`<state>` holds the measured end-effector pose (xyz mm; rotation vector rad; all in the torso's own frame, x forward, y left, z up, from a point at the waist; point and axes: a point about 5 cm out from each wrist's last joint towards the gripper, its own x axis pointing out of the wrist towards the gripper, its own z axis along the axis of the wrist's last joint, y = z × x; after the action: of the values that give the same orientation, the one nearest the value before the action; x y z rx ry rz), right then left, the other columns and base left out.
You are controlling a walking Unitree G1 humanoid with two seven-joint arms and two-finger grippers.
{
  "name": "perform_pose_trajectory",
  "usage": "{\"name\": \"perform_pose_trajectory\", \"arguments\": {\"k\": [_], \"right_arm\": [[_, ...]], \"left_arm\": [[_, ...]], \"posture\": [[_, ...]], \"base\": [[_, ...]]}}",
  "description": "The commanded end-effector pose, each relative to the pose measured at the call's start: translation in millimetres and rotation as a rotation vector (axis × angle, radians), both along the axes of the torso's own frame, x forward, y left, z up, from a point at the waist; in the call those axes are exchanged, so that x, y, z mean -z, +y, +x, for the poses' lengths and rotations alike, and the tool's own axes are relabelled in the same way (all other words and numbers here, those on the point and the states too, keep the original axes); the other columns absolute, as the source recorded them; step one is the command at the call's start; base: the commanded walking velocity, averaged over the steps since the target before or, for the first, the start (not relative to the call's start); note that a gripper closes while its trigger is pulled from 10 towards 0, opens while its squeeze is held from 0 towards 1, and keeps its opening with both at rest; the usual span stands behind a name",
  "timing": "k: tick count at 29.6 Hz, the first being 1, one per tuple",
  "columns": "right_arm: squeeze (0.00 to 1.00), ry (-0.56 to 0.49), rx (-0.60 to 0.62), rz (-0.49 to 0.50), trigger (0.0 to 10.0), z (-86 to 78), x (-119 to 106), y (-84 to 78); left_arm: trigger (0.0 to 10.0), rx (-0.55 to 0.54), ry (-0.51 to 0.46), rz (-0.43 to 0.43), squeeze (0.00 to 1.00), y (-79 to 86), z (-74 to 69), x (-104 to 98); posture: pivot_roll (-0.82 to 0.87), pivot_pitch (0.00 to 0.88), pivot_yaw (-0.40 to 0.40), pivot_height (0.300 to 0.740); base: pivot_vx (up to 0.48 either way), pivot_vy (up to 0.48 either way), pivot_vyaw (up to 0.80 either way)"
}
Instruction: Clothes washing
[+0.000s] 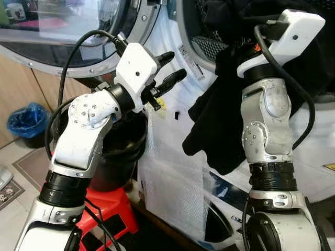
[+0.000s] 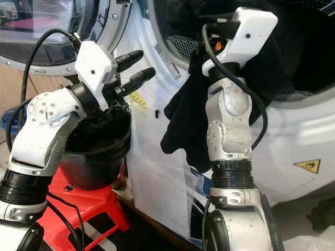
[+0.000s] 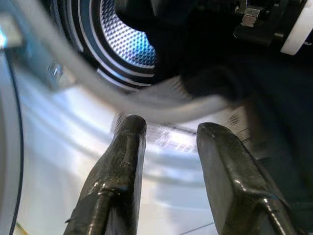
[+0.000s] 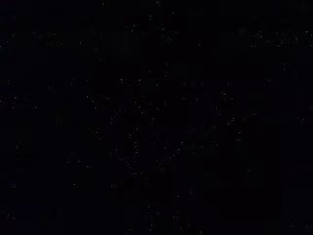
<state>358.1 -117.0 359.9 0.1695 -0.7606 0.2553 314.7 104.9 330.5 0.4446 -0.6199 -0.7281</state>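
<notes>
- My left gripper (image 1: 168, 69) – fingers spread apart, holding nothing – hangs before the washer (image 1: 172, 172), above the black bucket (image 2: 97, 157).
- My right gripper is buried in the drum; its fingers I cannot tell.
- Black clothes (image 1: 217, 110) spill over the drum's rim.

Below me the floor (image 1: 15, 209) is pale tile. A red stool (image 1: 112, 212) stands on it, right against the front of the white washing machine (image 1: 172, 172), and a black bucket (image 1: 118, 157) sits on top of the stool. Off to my left a blue-lined bin (image 1: 27, 123) stands on the floor near the wooden cabinet (image 1: 18, 86). A brown mat (image 1: 32, 167) lies flat on the tiles just beside the stool, between it and the bin.
</notes>
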Motion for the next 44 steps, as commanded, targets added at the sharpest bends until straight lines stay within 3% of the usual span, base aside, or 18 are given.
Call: {"name": "perform_pose_trajectory", "arguments": {"k": [1, 44], "right_arm": [[0.00, -0.021, -0.001, 0.002, 10.0, -3.6, -5.4, -1.1], [0.00, -0.052, 0.008, -0.011, 10.0, -13.1, -8.2, -5.0]], "left_arm": [[10.0, 0.026, -0.018, 0.011, 0.00, -5.2, -3.1, -3.1], [10.0, 0.048, -0.012, 0.039, 0.00, -9.1, -2.6, 0.6]], "posture": [[0.21, 0.193, -0.115, 0.740], [0.20, 0.189, -0.102, 0.740]], "base": [[0.247, 0.000, 0.00], [0.313, 0.000, 0.00]]}}
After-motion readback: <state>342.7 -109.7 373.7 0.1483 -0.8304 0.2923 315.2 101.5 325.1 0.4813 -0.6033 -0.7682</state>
